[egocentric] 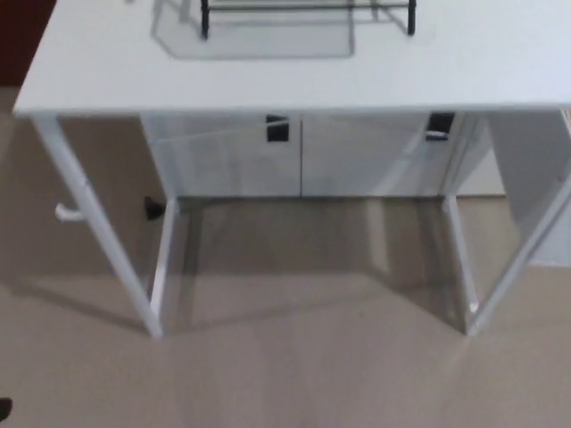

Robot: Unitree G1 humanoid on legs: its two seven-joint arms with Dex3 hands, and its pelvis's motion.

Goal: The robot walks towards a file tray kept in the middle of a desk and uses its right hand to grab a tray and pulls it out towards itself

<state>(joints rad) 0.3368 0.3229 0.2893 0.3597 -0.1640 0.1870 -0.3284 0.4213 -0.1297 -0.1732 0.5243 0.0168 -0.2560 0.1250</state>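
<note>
Only the black lower frame of the file tray (308,16) shows, standing at the far edge of the white tabletop (464,67), about midway along its width, with its grey shadow beneath. Only a dark tip of the robot's left hand is in sight, at the lower left edge. Under the tabletop, white legs (94,223) slant to the beige floor (303,374), with a white cabinet (294,160) behind.

Only the lower front edge of the black wire file tray (308,11) shows, cut off by the picture's top. It stands upright on the white desk (464,71), casting a grey shadow forward. Only a dark fingertip is visible, at the lower left edge.
</note>
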